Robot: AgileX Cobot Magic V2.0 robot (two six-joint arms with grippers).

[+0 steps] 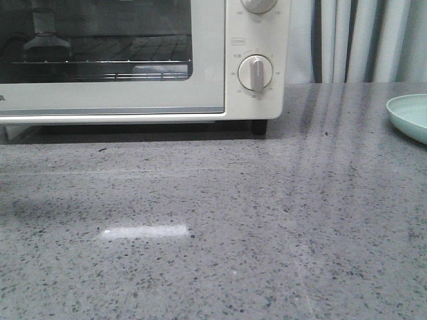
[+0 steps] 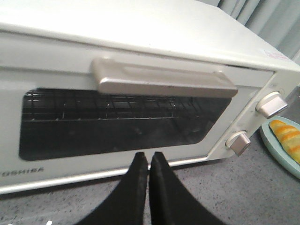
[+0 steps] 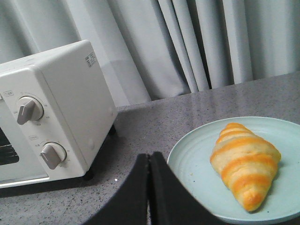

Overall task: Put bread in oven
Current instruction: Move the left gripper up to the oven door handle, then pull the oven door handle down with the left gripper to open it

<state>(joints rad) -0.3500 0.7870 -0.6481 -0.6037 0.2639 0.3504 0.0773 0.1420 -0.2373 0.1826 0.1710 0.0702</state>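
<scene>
Grey speckled stone counter (image 1: 267, 220) runs back to pale curtains (image 3: 197, 42). Both black grippers, left (image 2: 148, 161) and right (image 3: 149, 161), have fingers pressed together, empty. At three o'clock from the cream-white toaster oven (image 1: 200, 87), door closed, the striped golden croissant roll (image 3: 244, 164) lies on a pale green round plate (image 3: 192, 164).

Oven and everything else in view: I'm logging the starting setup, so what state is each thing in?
oven: door shut, wire rack inside bare
bread: lying on the plate, untouched
plate: on the counter right of the oven, holding the bread
left claw: shut, empty, in front of the oven door
right claw: shut, empty, near the plate's edge
</scene>
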